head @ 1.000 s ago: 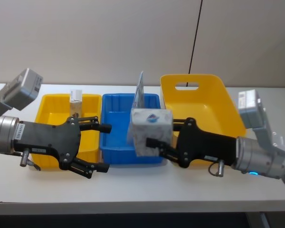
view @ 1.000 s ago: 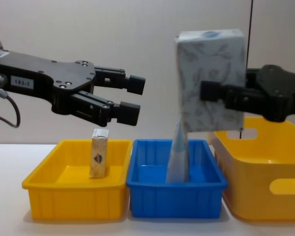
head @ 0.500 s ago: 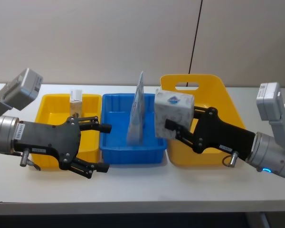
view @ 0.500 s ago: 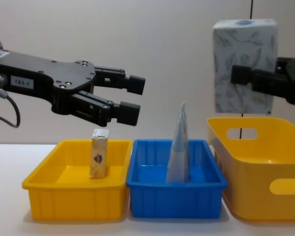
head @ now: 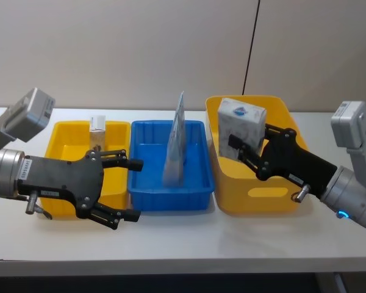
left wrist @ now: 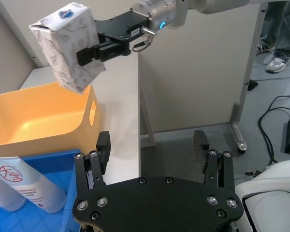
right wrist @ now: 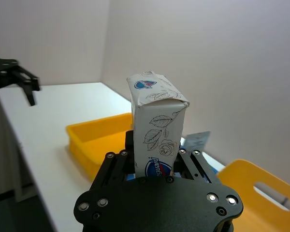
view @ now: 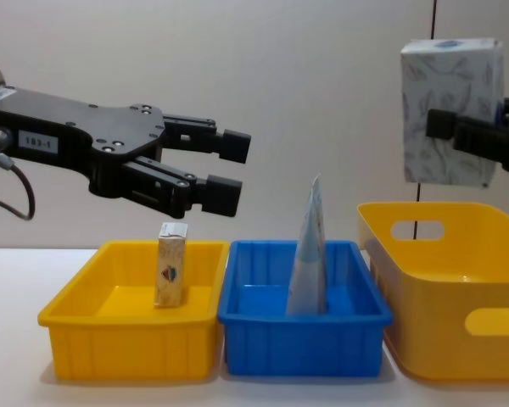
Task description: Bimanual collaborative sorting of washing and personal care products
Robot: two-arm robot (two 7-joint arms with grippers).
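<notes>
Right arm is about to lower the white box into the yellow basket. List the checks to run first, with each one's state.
1. Grip: right tool is shut on the tall white box. Ok.
2. Position: the box hangs above the yellow basket, within its outline in the head view. Ok.
3. Clearance: the chest view shows a gap between the box's bottom and the basket's rim. Ok.
4. Landing spot on the basket floor: partly hidden by the box. Cannot tell.
5. Left tool: open, above the yellow tray, well apart from the box. Ok.
</notes>
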